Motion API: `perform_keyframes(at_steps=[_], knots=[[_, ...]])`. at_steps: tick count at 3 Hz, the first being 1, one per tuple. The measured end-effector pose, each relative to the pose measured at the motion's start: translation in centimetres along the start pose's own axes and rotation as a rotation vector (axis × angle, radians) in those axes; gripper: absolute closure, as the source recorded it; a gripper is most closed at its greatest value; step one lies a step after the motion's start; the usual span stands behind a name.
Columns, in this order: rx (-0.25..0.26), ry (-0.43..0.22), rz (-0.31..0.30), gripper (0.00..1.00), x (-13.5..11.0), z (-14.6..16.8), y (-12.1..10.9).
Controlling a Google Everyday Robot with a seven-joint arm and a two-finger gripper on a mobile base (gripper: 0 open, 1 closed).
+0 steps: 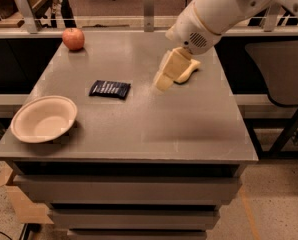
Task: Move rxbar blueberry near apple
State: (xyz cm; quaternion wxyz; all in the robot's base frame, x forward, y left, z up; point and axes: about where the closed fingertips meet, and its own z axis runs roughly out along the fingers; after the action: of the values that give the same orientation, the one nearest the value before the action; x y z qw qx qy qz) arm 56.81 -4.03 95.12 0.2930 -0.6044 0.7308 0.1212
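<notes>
The rxbar blueberry [109, 89], a flat dark navy bar with pale lettering, lies on the grey table [189, 119] left of centre. The red apple [73, 38] stands at the table's far left corner. My gripper [163, 80], on the white arm coming in from the upper right, hangs above the table's middle, to the right of the bar and apart from it. It holds nothing that I can see.
A pale round bowl [44, 119] sits at the front left of the table. A yellow wavy sponge [188, 70] lies right behind the gripper. A railing and chairs stand beyond the far edge.
</notes>
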Motion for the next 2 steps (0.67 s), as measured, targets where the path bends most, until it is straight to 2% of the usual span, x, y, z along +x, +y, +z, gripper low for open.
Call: perform_keyframes(at_steps=[1,2], knots=[[-0.054,-0.013,-0.027,0.0,-2.1,5.4,-1.3],[-0.082,-0.031,-0.046,0.0,-4.4,10.0,-2.1]])
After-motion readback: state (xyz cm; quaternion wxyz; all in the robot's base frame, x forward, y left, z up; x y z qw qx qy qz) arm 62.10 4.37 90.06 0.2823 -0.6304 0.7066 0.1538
